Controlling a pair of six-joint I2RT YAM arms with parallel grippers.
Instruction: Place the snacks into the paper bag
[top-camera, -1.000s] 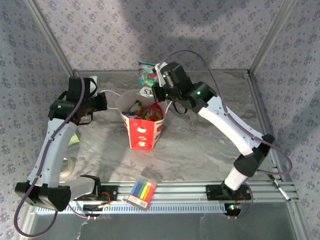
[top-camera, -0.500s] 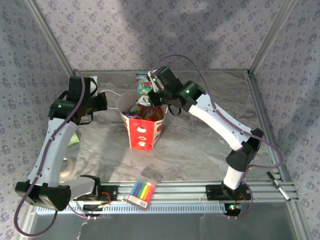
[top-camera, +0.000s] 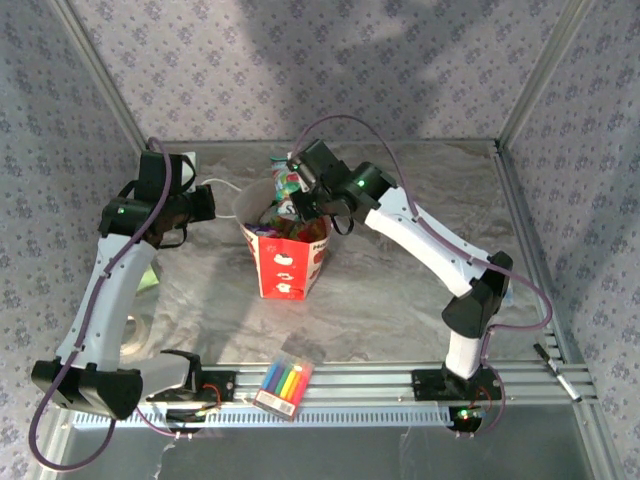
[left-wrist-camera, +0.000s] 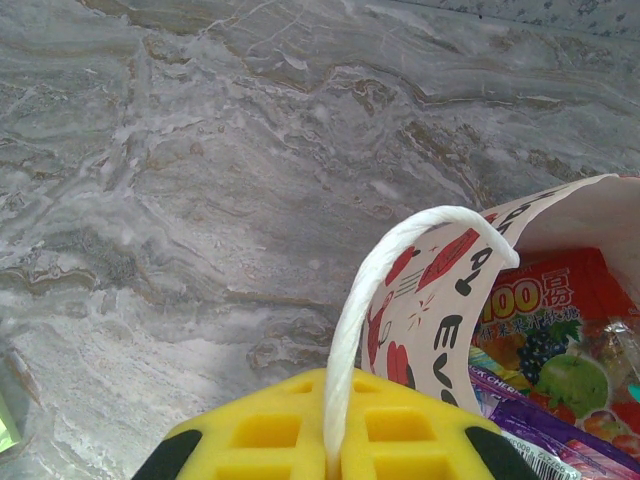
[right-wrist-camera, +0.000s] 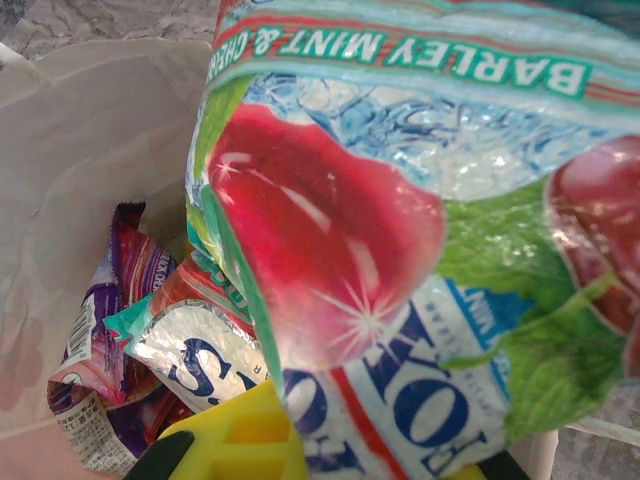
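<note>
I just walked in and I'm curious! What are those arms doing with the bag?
The left gripper pinches the white string handle of the small white-and-red paper bag. The right gripper holds a crinkly teal-and-white foil snack packet at the bag's mouth. A purple packet and a red packet already lie inside.

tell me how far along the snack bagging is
Done: a red packet and a purple packet already lie inside the paper bag. In hand: the right gripper holds the teal-white packet at the bag's mouth, while the left gripper pinches the string handle. Left: lower that packet in and release it.
</note>
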